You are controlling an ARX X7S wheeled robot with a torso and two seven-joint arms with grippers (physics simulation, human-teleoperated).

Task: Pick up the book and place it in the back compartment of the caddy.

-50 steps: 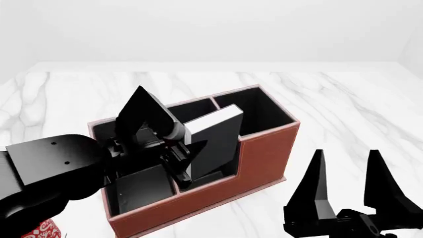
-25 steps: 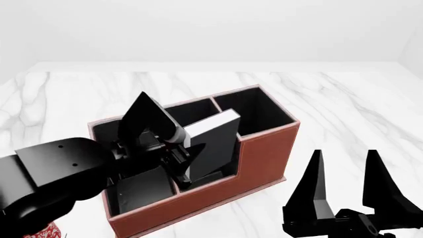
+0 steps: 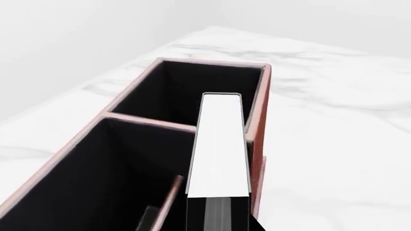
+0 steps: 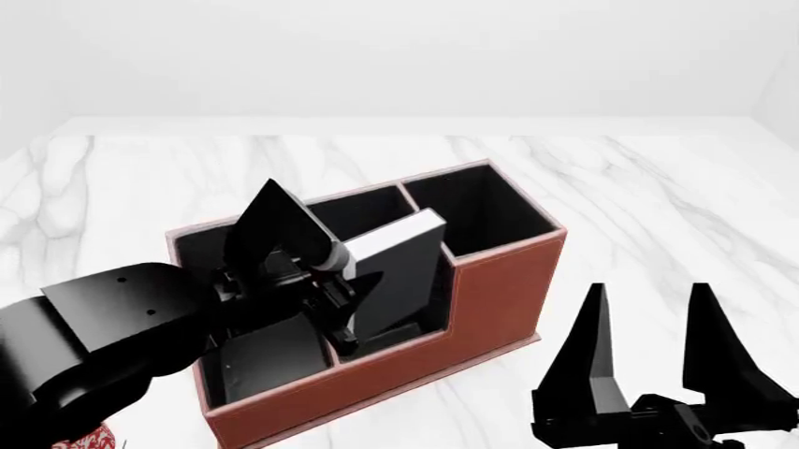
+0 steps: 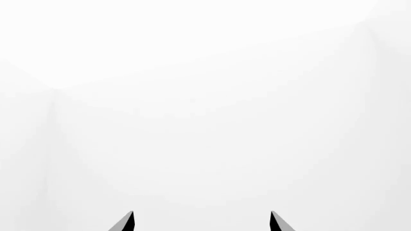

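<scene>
The reddish-brown caddy (image 4: 500, 281) stands in the middle of the marble table. My left gripper (image 4: 327, 245) is over it, shut on the black book (image 4: 406, 257), whose white page edges face up. The book is tilted. Its lower part is inside the cell behind the stepped front wall, between the front-left cell and the tall square cell. In the left wrist view the book (image 3: 218, 144) runs along the caddy's side wall (image 3: 258, 120). My right gripper (image 4: 648, 290) is open and empty, to the right of the caddy near the front, with its fingers pointing up. It also shows in the right wrist view (image 5: 201, 214).
A red-and-white patterned mug (image 4: 88, 435) peeks in at the bottom left, mostly hidden by my left arm. The white marble table (image 4: 649, 187) extends around the caddy to a plain pale wall behind.
My left gripper and the book have sunk a little lower into the caddy. The right gripper has barely moved.
</scene>
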